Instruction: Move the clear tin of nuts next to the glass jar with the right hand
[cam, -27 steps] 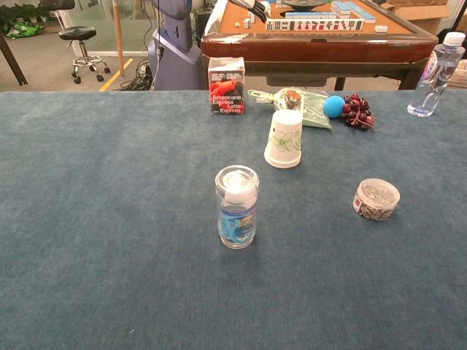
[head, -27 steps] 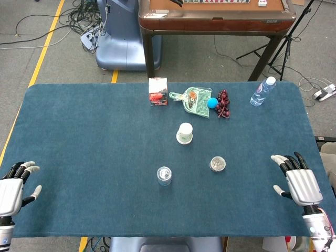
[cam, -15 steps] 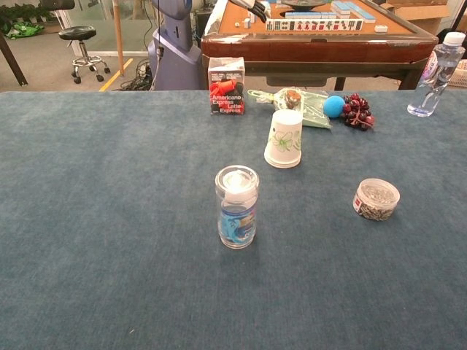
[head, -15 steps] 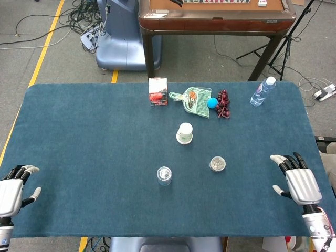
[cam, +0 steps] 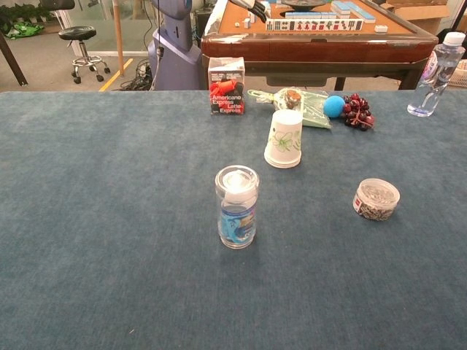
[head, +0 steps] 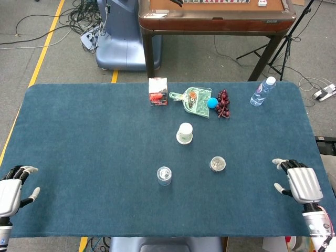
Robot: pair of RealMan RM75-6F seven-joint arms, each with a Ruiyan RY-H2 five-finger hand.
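Note:
The clear tin of nuts (head: 218,164) (cam: 376,200) is a low round tub with a see-through lid, standing on the blue table right of centre. The glass jar (head: 164,176) (cam: 236,207) stands upright to its left, nearer the front edge, with a blue label and clear lid. My right hand (head: 297,180) hovers above the table's right front edge, well right of the tin, fingers extended and empty. My left hand (head: 11,190) hovers above the left front edge, fingers apart, holding nothing. Neither hand shows in the chest view.
An upturned paper cup (head: 184,133) stands behind the tin and jar. Along the back are a red-and-white box (head: 158,91), a green packet (head: 195,100), a blue ball (head: 212,103), dark grapes (head: 224,103) and a water bottle (head: 262,92). A wooden table (head: 215,18) stands beyond.
Both hands have stayed nearly in place. The tin, jar and other objects have not moved.

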